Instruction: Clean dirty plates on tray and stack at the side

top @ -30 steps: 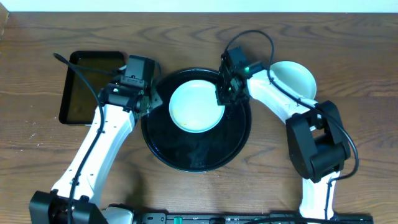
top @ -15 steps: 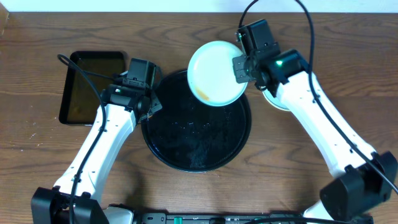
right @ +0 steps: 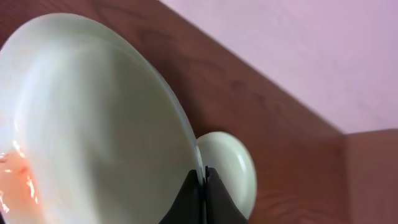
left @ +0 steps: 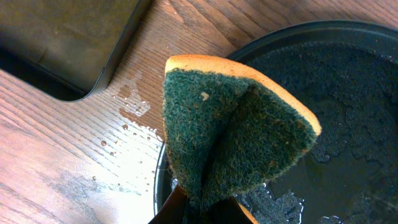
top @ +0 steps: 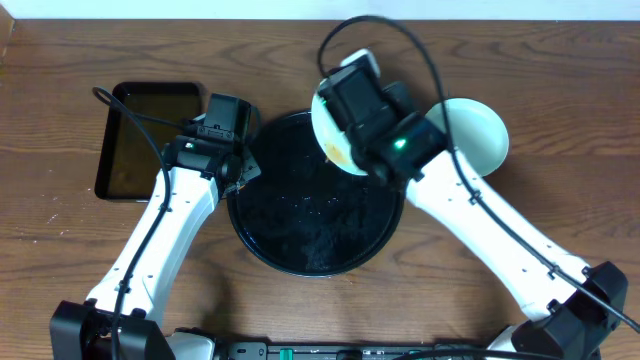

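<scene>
A pale plate with an orange-brown smear hangs tilted on edge over the back rim of the round black tray. My right gripper is shut on its rim. From overhead only the plate's left edge shows beside the right wrist. A second pale plate lies on the table to the right, and it also shows behind the held plate. My left gripper is shut on a folded green and yellow sponge above the tray's left rim.
A smaller rectangular black tray sits at the back left, close to the left gripper. Water drops lie on the wood between the two trays. The round tray's floor is wet and holds no plates.
The right arm lifted the plate off the round tray, carried it toward the back rim and tipped it onto its edge. The left arm and sponge stayed put.
</scene>
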Robot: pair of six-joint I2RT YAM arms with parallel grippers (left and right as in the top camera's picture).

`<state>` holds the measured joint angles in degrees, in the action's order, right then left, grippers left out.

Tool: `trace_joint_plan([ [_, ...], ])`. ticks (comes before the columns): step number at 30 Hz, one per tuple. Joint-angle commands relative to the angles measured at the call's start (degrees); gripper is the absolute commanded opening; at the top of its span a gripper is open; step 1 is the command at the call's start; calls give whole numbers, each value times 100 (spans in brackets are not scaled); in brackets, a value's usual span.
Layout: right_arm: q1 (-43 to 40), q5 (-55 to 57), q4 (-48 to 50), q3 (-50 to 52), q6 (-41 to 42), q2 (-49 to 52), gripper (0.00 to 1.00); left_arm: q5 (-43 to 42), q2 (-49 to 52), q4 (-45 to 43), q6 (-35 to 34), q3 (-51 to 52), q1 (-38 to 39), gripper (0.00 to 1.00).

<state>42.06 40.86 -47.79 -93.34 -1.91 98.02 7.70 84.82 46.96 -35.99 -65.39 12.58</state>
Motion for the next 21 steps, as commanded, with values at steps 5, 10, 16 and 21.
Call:
trace_joint_plan([
  [5, 232, 997, 81, -109, -935, -68, 1, 92, 31, 59, 39, 46, 7, 8],
  [10, 341, 992, 22, -109, -1985, -66, 1, 92, 33, 57, 39, 46, 7, 8],
  [16, 382, 966, 24, -109, -2267, -66, 1, 92, 33, 57, 39, 46, 7, 8],
  [21, 382, 966, 28, -105, -2522, -61, 1, 92, 33, 57, 39, 46, 7, 8],
])
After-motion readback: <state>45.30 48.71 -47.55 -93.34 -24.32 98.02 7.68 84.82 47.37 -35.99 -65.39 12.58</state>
